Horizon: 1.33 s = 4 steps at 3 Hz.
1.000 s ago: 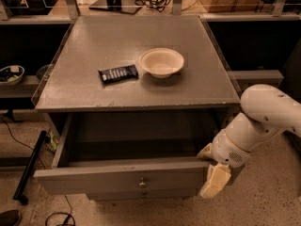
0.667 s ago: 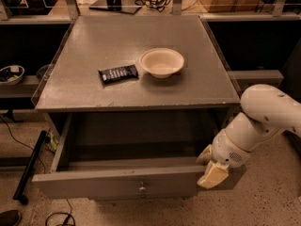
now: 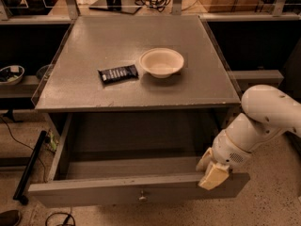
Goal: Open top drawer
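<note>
Here, the end effector (image 3: 210,171) sits at the lower right of the frame, on the front edge of the top drawer (image 3: 94,194); it is clamped. The drawer stands far out along the bottom, below the surface (image 3: 94,46) holding a bowl (image 3: 161,62) and a dark packet (image 3: 118,74).

The top drawer (image 3: 94,193) is standing well out from under the grey tabletop (image 3: 84,91), its wide, flat, plain front facing the camera. It is carrying 1 small round brass knob (image 3: 142,197) at the centre of that front. Its deep grey inside is lying open to view, showing bare walls and floor. The gripper (image 3: 211,170) is sitting at the front's top edge, near its right end.
</note>
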Motion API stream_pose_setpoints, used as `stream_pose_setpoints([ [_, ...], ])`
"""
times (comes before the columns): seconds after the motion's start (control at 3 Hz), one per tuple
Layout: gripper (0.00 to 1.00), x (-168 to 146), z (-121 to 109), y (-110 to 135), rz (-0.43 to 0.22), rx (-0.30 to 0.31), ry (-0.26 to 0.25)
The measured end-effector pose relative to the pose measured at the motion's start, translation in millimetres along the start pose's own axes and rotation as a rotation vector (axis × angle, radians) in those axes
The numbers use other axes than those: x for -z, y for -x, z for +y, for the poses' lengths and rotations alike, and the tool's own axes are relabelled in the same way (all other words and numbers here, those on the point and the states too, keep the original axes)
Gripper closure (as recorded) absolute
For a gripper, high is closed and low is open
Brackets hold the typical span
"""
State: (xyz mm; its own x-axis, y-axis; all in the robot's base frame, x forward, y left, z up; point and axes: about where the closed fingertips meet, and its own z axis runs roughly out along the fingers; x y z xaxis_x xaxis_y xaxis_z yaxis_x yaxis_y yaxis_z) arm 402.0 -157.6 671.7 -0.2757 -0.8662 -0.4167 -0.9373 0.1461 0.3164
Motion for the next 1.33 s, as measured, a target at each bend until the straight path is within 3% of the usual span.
stream_pose_setpoints([
  [1.33,1.00,14,25,-6,-0.028,0.000,-0.042],
])
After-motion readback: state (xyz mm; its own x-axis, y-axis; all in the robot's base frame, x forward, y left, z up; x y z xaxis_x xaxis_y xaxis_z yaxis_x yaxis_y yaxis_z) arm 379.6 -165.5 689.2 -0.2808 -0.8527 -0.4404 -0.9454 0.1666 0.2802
